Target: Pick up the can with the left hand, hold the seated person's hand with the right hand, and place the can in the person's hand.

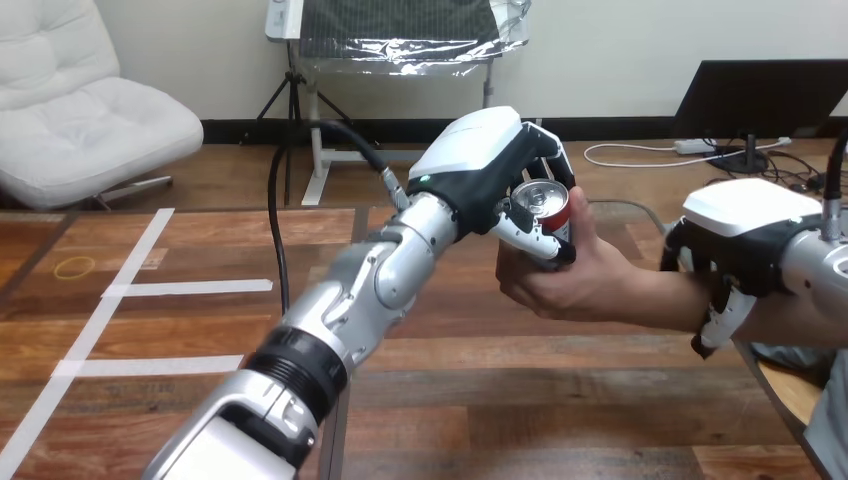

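Just above the middle of the frame, the left hand [480, 165] has its fingers [535, 235] wrapped round the can [543, 208]. The can stands upright, and the person's hand [570, 280] cups its lower part from below. At the right edge, the right hand [745, 235] curls its fingers [718, 318] over the person's forearm [660, 300]. The handover looks close to done. Loosen the left fingers slowly, and only once the person's grip bears the weight, with the right clasp light and steady.

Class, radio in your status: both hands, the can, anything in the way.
Left hand shut on can. Right hand curled round person's forearm. Can sits in person's hand, not yet released. Nothing in the way.
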Controlling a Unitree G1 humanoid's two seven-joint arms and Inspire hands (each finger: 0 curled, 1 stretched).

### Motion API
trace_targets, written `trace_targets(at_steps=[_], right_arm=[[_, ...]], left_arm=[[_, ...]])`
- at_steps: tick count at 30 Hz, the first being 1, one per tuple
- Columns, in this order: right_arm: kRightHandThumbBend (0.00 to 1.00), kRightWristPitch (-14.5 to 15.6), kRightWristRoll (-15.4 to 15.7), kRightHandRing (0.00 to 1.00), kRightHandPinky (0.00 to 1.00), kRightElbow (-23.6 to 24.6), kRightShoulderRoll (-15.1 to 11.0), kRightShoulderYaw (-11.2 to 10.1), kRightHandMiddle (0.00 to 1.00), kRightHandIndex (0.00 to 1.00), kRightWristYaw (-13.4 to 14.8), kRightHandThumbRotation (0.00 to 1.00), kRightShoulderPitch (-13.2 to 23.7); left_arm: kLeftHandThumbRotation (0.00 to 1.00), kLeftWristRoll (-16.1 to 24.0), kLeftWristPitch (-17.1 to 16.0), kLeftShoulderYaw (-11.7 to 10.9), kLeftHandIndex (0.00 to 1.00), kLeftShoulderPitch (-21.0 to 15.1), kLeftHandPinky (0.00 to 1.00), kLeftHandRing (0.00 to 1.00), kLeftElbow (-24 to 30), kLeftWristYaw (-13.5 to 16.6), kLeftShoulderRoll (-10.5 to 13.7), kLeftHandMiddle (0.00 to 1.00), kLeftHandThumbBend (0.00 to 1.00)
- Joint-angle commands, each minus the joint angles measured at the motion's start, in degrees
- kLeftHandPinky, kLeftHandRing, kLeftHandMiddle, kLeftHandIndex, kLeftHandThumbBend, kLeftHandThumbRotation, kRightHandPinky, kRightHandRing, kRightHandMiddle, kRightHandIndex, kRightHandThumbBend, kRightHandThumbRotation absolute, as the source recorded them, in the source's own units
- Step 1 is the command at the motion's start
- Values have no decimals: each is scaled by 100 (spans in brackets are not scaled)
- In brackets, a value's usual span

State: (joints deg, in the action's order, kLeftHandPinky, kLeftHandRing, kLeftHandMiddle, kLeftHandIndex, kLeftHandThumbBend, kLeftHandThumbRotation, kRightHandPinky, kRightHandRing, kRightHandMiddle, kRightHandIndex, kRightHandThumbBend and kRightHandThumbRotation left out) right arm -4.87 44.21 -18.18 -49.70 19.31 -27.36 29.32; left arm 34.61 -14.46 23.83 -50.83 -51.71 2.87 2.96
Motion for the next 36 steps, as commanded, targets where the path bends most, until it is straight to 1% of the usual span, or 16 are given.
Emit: trace_targets(at_steps=[1, 6, 11, 15, 19, 21, 22, 27, 30, 32, 36], right_arm=[[77, 36, -73, 75, 65, 533, -222, -441, 79, 77, 28, 4, 495], [77, 178, -163, 78, 69, 690, -274, -541, 82, 80, -130, 5, 380], [77, 371, -300, 81, 72, 898, -315, -715, 84, 82, -355, 6, 228], [77, 473, -406, 83, 75, 1072, -352, -865, 85, 83, -471, 6, 95], [78, 538, -498, 84, 77, 1285, -437, -1019, 86, 84, -565, 5, -66], [78, 570, -531, 84, 77, 1366, -463, -1080, 86, 84, -607, 5, -128], [78, 616, -573, 84, 78, 1445, -477, -1149, 86, 84, -646, 5, -187], [78, 771, -706, 85, 79, 1731, -541, -1362, 86, 84, -774, 3, -393], [78, 831, -813, 85, 79, 1899, -563, -1523, 86, 84, -806, 2, -538], [78, 867, -938, 85, 79, 2033, -584, -1657, 86, 83, -856, 2, -650], [76, 1023, -1057, 85, 78, 2247, -629, -1800, 87, 84, -966, 1, -785]], left_arm=[[1, 30, -42, 162, 63, -341, 41, 47, 206, -304, -27, 55, 67], [5, -2, -76, 113, 68, -297, 44, 53, 379, -497, 151, 61, 70], [8, -56, -114, 29, 70, -186, 46, 57, 673, -752, 419, 65, 71], [10, -83, -86, -47, 70, -76, 48, 60, 947, -929, 604, 67, 71], [11, -160, 69, -171, 70, 75, 49, 61, 1313, -1219, 826, 67, 70], [11, -180, 120, -209, 71, 133, 50, 61, 1440, -1308, 906, 68, 70], [11, -202, 102, -247, 71, 180, 50, 61, 1514, -1341, 985, 68, 69], [11, -315, 50, -381, 71, 349, 52, 62, 1733, -1416, 1211, 68, 69], [12, -380, 99, -446, 71, 455, 53, 62, 1881, -1455, 1365, 68, 68], [13, -457, 76, -533, 71, 542, 54, 63, 1959, -1458, 1469, 69, 68], [14, -564, 90, -664, 71, 680, 55, 64, 2095, -1456, 1611, 70, 68]])
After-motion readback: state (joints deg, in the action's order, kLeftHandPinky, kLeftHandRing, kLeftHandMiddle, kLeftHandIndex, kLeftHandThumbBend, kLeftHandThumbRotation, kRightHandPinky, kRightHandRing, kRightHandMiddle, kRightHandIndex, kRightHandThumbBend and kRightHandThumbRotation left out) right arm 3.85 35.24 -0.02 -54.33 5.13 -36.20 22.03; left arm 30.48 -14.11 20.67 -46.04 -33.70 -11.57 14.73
